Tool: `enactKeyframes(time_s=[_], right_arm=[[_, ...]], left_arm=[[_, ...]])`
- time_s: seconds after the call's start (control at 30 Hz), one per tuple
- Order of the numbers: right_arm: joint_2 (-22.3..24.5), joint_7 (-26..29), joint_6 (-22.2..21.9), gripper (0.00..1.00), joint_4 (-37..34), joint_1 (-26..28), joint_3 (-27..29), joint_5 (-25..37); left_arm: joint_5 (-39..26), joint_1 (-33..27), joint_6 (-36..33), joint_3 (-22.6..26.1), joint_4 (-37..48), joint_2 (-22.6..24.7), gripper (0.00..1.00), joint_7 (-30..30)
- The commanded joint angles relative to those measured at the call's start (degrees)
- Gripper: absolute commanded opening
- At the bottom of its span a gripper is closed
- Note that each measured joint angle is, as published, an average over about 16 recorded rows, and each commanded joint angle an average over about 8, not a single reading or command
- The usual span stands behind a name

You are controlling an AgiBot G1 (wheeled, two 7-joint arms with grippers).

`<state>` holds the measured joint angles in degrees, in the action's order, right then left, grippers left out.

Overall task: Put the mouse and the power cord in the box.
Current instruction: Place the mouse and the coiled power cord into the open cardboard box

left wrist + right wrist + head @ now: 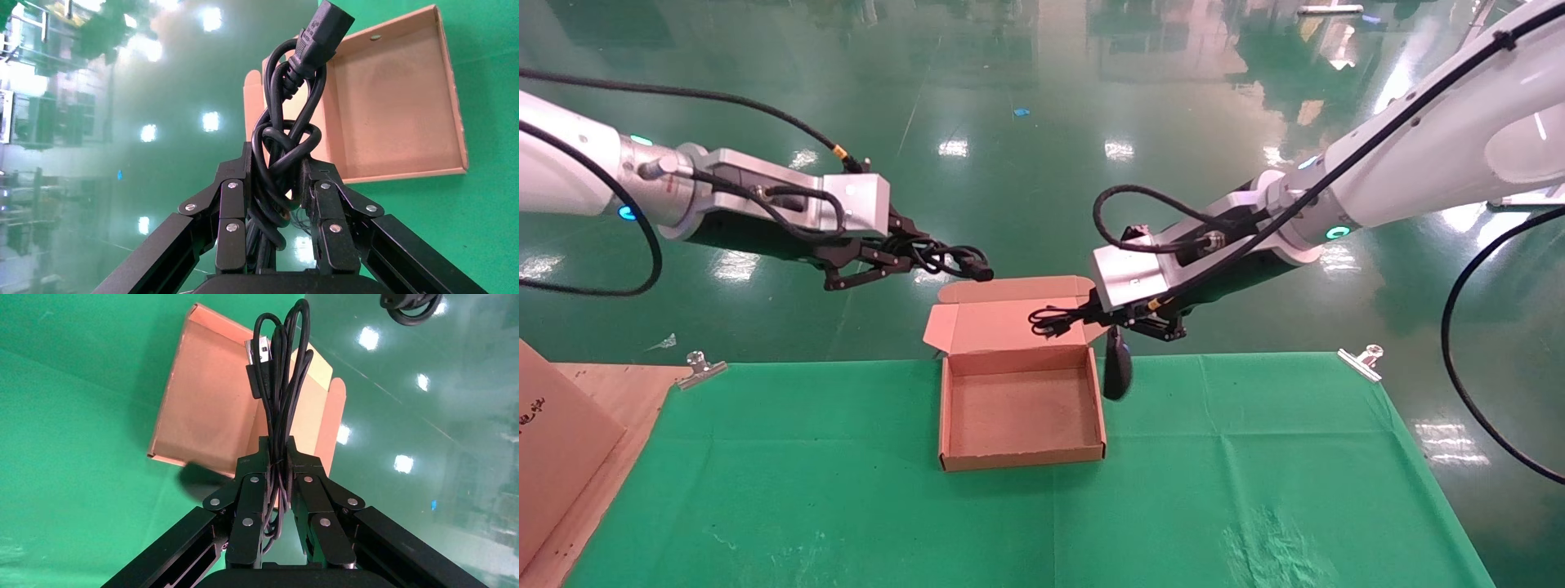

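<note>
Green cloth (pixel 846 506): covers the table nearest the head camera; a larger cardboard piece (pixel 552 441) sits at its 9 o'clock edge.
Box (pixel 1021 457): open on the cloth at centre, tray unfilled, lid (pixel 1009 314) hinged back toward 12 o'clock.
Mouse (pixel 1117 367): hangs nose-down just beside the tray's 3 o'clock wall, outside it, long axis near vertical; it dangles on its thin cable (pixel 281 373), whose looped bundle with a USB plug sticks out past the fingertips.
Right gripper (pixel 1124 320): closed on that cable bundle, not on the mouse body, hovering at about 1 o'clock of the tray, over the lid's right end.
Power cord (pixel 287 122): knotted coil with a chunky plug end, held in the air, nowhere touching the box.
Left gripper (pixel 911 255): clamped on the power cord, raised at about 11 o'clock of the box, beyond the lid.
Key relation: the tray lies toward 9 o'clock from the hanging mouse, just across one wall. Judged from this, the right arm is the nearer one, needing only a short sideways carry before letting go; the left must come in toward 5 o'clock over the lid.
Risk: the swinging mouse could catch the wall.
</note>
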<state>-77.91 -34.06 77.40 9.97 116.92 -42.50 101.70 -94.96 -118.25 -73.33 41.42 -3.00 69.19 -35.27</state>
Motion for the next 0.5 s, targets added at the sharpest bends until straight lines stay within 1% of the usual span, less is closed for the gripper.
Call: enactKeyframes(time_s=[0.03,0.17,0.33,0.43,0.5], right_arm=[[-0.01,0.93,-0.14,0.00,1.35,-0.48,-0.32,-0.24],[0.01,1.93,-1.51,0.00,2.69,-1.40,-1.11,-0.77],[0.16,2.70,-4.38,0.00,3.77,-2.22,-2.01,-1.40],[0.46,2.88,-5.68,0.00,3.78,-2.13,-2.33,-1.84],[0.76,2.78,-5.63,0.00,3.43,-1.76,-2.42,-2.19]], left_arm=[[-0.02,0.07,0.88,-0.01,0.46,0.24,0.00,-0.24],[0.60,0.49,1.27,-0.44,1.17,0.29,0.00,-0.60],[0.84,1.61,2.05,-0.59,1.53,1.14,0.00,-1.55],[1.03,3.49,4.12,-0.73,1.29,2.31,0.00,-3.17],[1.48,5.22,6.20,-1.04,1.15,3.39,0.00,-4.37]])
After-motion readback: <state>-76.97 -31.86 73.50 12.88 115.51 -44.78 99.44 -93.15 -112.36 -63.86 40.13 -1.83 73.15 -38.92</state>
